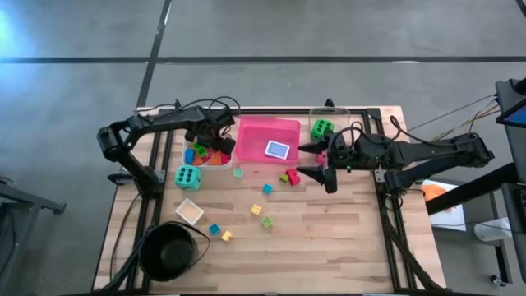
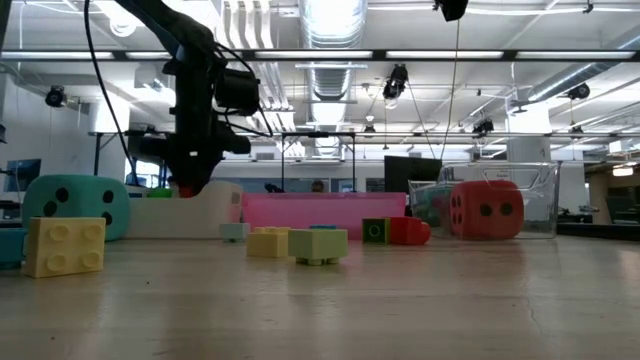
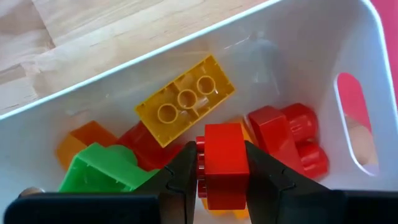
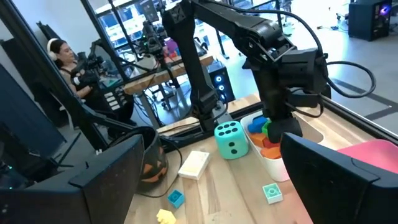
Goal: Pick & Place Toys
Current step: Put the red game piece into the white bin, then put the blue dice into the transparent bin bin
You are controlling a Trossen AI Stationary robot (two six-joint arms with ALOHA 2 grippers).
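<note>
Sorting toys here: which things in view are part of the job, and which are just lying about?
Job: red block in left gripper; loose blocks; teal die; green die; card.
Lying about: black bowl.

Two dark, matte black arms of slim jointed links. Left arm (image 1: pixel 156 123) draped in loose black cables looping off its upper links; blocky black wrist housing with rounded edges, cable curling out of its side. Left end effector (image 3: pixel 221 165) with two flat black fingers (image 3: pixel 180 180), angular and tapering. Right arm (image 1: pixel 427 152) likewise black, a thin cable trailing along the links, tiny green light glowing near the wrist. Right end effector (image 1: pixel 322 163) ending in two pointed, wedge-shaped black fingers (image 4: pixel 112 180) with broad flat faces.
</note>
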